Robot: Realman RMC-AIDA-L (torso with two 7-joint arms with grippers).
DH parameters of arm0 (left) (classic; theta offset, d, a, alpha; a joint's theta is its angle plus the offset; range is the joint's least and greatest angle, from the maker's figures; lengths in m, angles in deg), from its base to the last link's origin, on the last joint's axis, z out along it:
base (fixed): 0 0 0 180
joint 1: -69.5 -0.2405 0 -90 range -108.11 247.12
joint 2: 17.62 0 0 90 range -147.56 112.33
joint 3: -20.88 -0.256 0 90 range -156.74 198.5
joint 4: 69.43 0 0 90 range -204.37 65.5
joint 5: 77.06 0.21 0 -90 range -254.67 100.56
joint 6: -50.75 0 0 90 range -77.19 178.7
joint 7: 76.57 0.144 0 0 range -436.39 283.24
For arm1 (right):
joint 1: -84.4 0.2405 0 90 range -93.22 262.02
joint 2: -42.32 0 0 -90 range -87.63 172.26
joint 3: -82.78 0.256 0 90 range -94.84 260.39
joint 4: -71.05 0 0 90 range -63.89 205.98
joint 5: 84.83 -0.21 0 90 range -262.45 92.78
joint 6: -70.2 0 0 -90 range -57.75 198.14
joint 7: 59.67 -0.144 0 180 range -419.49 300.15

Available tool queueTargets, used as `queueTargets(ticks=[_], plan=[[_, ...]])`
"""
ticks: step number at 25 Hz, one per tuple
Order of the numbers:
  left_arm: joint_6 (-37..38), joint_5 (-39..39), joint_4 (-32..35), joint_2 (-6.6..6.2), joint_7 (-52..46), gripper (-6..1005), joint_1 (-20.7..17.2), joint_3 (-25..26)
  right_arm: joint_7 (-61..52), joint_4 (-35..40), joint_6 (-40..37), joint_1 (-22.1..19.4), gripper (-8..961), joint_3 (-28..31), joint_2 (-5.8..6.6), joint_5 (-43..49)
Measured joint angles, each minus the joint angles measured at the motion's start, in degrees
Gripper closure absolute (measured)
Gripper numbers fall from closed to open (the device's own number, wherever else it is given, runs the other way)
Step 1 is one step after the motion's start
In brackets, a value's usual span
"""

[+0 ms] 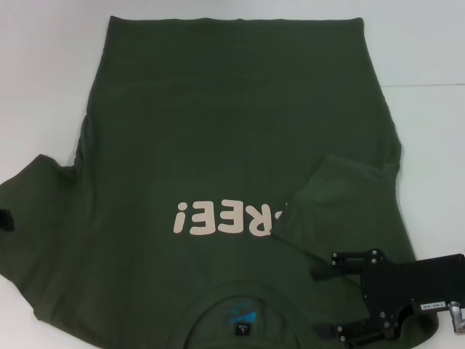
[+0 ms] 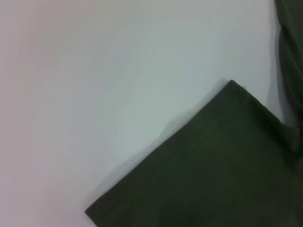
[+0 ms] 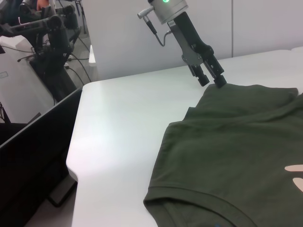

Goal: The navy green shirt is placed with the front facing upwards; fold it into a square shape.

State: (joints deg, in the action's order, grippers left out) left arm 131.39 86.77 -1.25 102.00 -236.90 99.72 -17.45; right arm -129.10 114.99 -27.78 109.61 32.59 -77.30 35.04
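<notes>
The navy green shirt point(image 1: 218, 131) lies flat on the white table point(image 1: 43, 73), front up, with its collar toward me and a pale "FREE!" print on the chest. Its sleeve on my right side is folded inward over the body point(image 1: 341, 196). My right gripper point(image 1: 321, 303) is open, over the shirt's shoulder next to the collar, just below that folded sleeve. My left gripper point(image 1: 6, 220) shows at the left edge by the other sleeve. In the right wrist view it point(image 3: 211, 82) stands with its fingers apart at that sleeve's edge point(image 3: 246, 94). The left wrist view shows the sleeve corner point(image 2: 213, 179).
The table's near-left edge point(image 3: 75, 156) drops off beside the shirt. Beyond it stand dark equipment and another robot rig point(image 3: 47, 42). Bare white table lies to the left of the shirt and behind it.
</notes>
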Motion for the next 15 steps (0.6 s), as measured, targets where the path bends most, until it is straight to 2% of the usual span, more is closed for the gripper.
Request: queueTargets(ticks=[15], plan=[[-2.8, 0.0, -1.7, 0.05, 0.4, 137, -0.6, -0.1, 0.0, -0.1, 0.5, 0.4, 87, -0.1, 0.00, 0.0]])
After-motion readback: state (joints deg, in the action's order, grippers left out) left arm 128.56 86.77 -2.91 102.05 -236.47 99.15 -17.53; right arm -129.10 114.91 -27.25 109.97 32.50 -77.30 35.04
